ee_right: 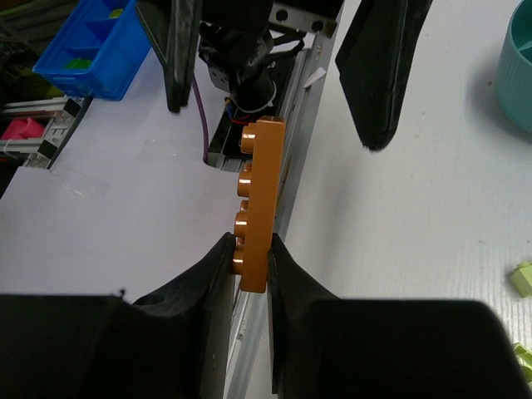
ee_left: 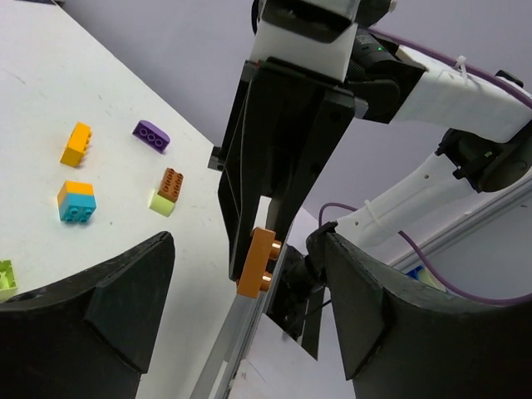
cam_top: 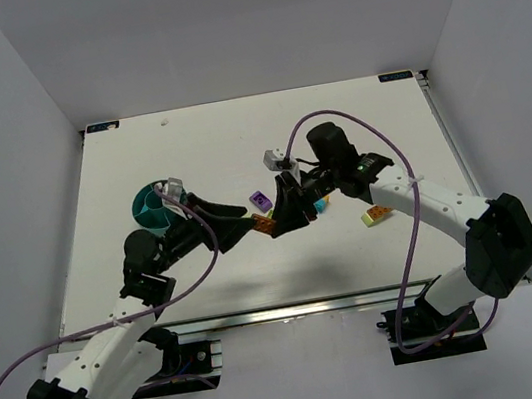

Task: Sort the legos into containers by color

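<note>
The right tool is pinching an orange lego plate on edge, holding it above the middle of the surface. The left tool is facing it with fingers spread wide, gripping nothing. The teal bowl is sitting toward the left edge. A purple brick is lying near the middle.
</note>
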Controlling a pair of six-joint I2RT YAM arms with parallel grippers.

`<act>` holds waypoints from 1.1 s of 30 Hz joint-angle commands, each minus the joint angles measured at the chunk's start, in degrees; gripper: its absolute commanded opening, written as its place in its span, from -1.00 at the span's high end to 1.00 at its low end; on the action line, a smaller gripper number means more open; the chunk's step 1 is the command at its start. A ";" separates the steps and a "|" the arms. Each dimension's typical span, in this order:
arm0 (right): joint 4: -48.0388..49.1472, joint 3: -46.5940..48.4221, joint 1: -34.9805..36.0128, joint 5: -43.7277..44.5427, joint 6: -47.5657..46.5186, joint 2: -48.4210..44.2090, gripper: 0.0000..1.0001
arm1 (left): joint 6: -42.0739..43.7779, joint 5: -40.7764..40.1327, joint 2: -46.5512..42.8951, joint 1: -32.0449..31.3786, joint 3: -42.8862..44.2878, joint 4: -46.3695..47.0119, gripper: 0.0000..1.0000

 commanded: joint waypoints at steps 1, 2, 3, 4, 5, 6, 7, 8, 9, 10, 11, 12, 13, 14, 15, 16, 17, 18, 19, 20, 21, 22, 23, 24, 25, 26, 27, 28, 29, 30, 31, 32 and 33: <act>3.68 2.72 0.23 -0.70 2.05 0.65 1.00 | -0.15 0.98 1.57 -1.00 0.28 0.67 -0.63; 4.30 2.81 0.15 -0.53 2.31 0.82 1.00 | 0.02 1.06 2.01 -1.18 0.46 0.40 -0.61; 4.91 2.81 0.15 -0.53 3.27 0.91 1.00 | 0.20 1.06 2.36 -1.36 0.63 0.05 -0.58; 5.44 2.81 0.23 -0.44 3.72 1.09 1.00 | 0.20 1.06 2.72 -1.79 0.81 0.14 -0.52; 6.23 2.81 0.23 -0.26 4.07 1.26 1.00 | 0.29 1.06 3.24 -1.97 0.99 0.14 -0.50; 6.41 2.89 0.15 -0.17 4.68 1.35 1.00 | 0.29 0.98 3.60 -2.15 1.08 0.05 -0.47; 6.59 2.90 0.23 -0.17 4.69 1.52 1.00 | 0.29 0.98 3.77 -2.32 1.42 0.05 -0.38; 6.94 2.90 0.23 0.00 4.95 1.70 1.00 | 0.38 0.98 4.21 -2.41 1.51 0.05 -0.31; 7.12 2.81 0.23 0.09 5.22 1.70 1.00 | 0.29 0.98 4.48 -2.41 1.69 -0.04 -0.23; 7.20 2.81 0.23 0.18 5.30 1.88 1.00 | 0.29 0.98 4.65 -2.50 1.87 -0.12 -0.13; 7.29 2.89 0.23 0.44 5.39 1.88 1.00 | 0.20 0.98 4.74 -2.50 2.13 -0.21 0.11; 7.47 2.72 0.23 0.53 5.65 1.97 1.00 | 0.03 1.06 4.92 -2.59 2.13 -0.13 0.23; 7.56 2.72 0.15 0.70 5.83 2.05 1.00 | -0.15 1.06 4.92 -2.59 2.22 -0.04 0.32; 7.64 2.72 0.23 0.97 5.83 2.05 1.00 | -0.24 1.24 4.83 -2.50 2.48 -0.04 0.58; 7.56 2.72 0.23 1.06 5.92 2.14 0.84 | -0.41 0.98 4.57 -2.50 2.57 -0.30 0.71; 7.56 2.55 0.15 1.23 5.92 2.05 0.72 | -0.41 0.80 4.30 -2.50 2.66 -0.48 0.80; 7.56 2.46 0.23 1.49 5.92 2.05 0.58 | -0.41 0.54 3.95 -2.50 2.75 -0.65 1.00; 7.56 2.28 0.23 1.67 5.92 1.88 0.43 | -0.24 0.19 3.52 -2.50 2.83 -1.26 1.00; 7.56 1.93 0.23 2.11 5.92 1.62 0.11 | -0.07 -0.51 2.64 -2.50 2.92 -1.88 1.00; 7.64 1.67 0.23 2.98 5.92 1.35 -0.11 | 0.37 -1.13 2.11 -2.50 3.10 -3.88 1.00; 7.73 1.32 0.15 3.60 5.83 1.09 -0.28 | 1.77 -1.74 1.58 -2.50 3.79 -5.38 1.00; 7.82 0.70 0.15 4.82 5.31 0.48 -0.48 | 2.65 -3.49 0.36 -2.50 4.15 -6.96 1.00; 7.82 0.35 -0.03 5.53 5.13 0.30 -0.57 | 3.79 -4.64 -0.26 -2.50 4.67 -11.16 1.00; 7.82 0.00 -0.20 6.76 4.87 -0.05 -0.78 | 6.07 -5.95 -0.79 -2.50 6.07 -13.81 1.00; 7.82 -0.44 -0.29 8.16 4.69 -0.66 -0.79 | 7.39 -7.45 -1.93 -2.41 6.87 -16.45 1.00; 7.04 -1.05 -0.47 12.27 3.12 -0.93 -0.79 | 8.89 -12.33 -2.55 -2.32 8.01 -23.78 1.00; 6.33 -1.32 -0.64 15.44 2.06 -1.28 -0.79 | 10.90 -16.47 -2.99 -2.24 11.15 -29.16 1.00; 6.07 -1.76 -0.73 22.34 1.44 -2.33 -0.79 | 11.36 -21.73 -3.34 -2.15 13.18 -34.52 1.00; 6.76 -3.16 -0.82 25.46 0.22 -2.86 -0.79 | 11.36 -32.49 -3.43 -1.97 15.21 -45.45 1.00; 7.20 -3.78 -1.26 28.54 -0.40 -3.65 -0.79 | 11.01 -37.47 -3.35 -1.71 17.05 -50.09 1.00; 7.90 -4.65 -1.52 33.35 -0.93 -5.05 -0.79 | 10.31 -43.09 -3.26 -1.71 20.73 -54.05 1.00; 9.39 -6.23 -2.13 35.40 -1.28 -5.85 -0.79 | 7.00 -54.11 -2.30 -1.62 22.76 -63.23 1.00; 9.84 -6.94 -2.31 36.90 -2.16 -6.64 -0.79 | 4.79 -59.26 -1.68 -1.45 24.87 -68.19 1.00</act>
